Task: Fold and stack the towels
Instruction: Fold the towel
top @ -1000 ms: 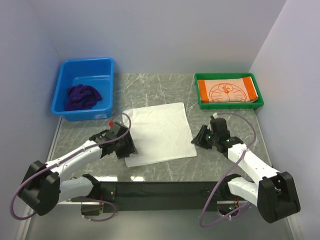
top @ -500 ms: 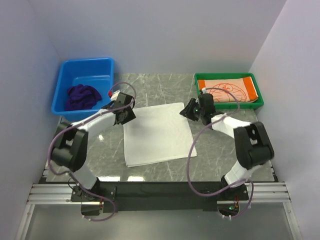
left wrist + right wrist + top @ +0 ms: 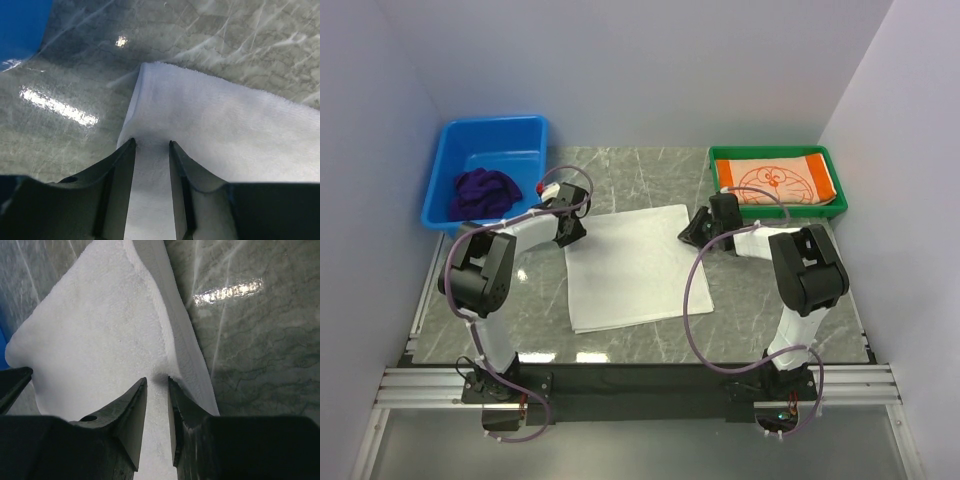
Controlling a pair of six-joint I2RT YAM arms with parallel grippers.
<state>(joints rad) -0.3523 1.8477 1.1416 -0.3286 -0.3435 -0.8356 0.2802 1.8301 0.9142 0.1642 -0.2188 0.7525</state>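
Note:
The white towel point(image 3: 635, 265) lies flat in the middle of the marble table. My left gripper point(image 3: 570, 228) rests on its far left corner. In the left wrist view the gripper point(image 3: 151, 143) is narrowly open, with the white towel point(image 3: 210, 125) lying flat in the gap. My right gripper point(image 3: 695, 228) is at the far right corner. There too the gripper point(image 3: 157, 380) stands slightly open, tips down on the white towel point(image 3: 100, 330) beside its hem. The orange towel point(image 3: 775, 182) lies folded in the green tray. The purple towel point(image 3: 485, 192) is bunched in the blue bin.
The blue bin point(image 3: 490, 125) stands at the back left, close behind my left gripper. The green tray point(image 3: 780, 212) is at the back right, just beyond my right gripper. Cables loop from both arms over the table. White walls enclose three sides.
Both arms have reached from the towel's near corners to its far corners. The left jaws have narrowed. The white towel has not moved.

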